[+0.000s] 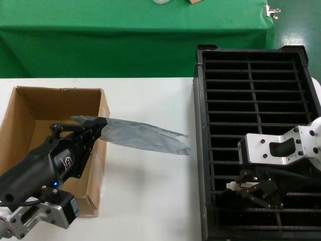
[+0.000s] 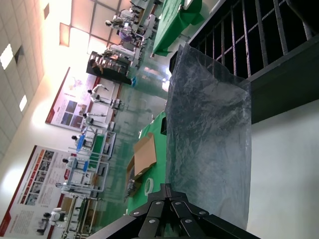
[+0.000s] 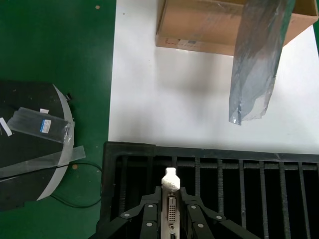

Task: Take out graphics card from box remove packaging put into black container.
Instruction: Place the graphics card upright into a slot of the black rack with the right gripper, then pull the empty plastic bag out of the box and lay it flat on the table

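My left gripper [image 1: 99,125] hangs over the right wall of the brown cardboard box [image 1: 22,118], shut on one end of the packaging [image 1: 145,136]. This translucent grey-blue bag sticks out flat over the white table toward the black container [image 1: 200,150]. In the left wrist view the gripper [image 2: 169,188] pinches the bag [image 2: 209,134] at its edge. My right gripper [image 1: 251,189] is low inside the container's near slots, shut on the graphics card [image 1: 232,186]. The right wrist view shows the gripper [image 3: 171,191] clamped on the card's silver bracket [image 3: 171,205] between the container's ribs [image 3: 224,172]. The card's board is hidden.
The white table [image 1: 150,201] lies between box and container. A green-draped table [image 1: 135,40] stands behind. In the right wrist view a round black base with tape [image 3: 30,149] sits on the green floor beside the table's edge.
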Robot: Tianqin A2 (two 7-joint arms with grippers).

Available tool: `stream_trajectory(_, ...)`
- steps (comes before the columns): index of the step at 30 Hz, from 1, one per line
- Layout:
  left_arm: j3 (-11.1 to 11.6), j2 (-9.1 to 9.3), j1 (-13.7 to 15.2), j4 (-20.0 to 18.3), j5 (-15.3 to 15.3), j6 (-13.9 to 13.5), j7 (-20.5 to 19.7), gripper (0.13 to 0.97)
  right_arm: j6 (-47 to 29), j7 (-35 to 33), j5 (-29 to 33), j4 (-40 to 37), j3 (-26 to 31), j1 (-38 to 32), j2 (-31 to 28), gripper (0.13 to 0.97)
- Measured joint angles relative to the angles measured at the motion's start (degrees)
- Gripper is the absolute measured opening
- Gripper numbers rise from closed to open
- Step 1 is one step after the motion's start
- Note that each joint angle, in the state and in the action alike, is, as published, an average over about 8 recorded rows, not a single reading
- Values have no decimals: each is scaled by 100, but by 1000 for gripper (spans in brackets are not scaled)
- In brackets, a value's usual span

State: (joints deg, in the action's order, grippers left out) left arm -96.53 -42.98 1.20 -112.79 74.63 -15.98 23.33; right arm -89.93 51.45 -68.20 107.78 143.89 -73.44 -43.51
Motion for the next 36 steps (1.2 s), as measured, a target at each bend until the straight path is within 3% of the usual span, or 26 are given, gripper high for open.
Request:
stream_trajectory(8,0,0,0,0,0,0,0,139,0,-106,98,-24,-120,146,20,224)
stream_trajectory(17,0,0,0,0,0,0,0,139,327,-173,378,146,-649,588,111,326)
stream_trajectory(29,0,0,0,0,0,0,0,139,2627,-205,1422,276,-2348,2728,387,572)
stream_trajectory(36,0,0,0,0,0,0,0,139,4046,-449,2057,-14,-3445,3970,991,722)
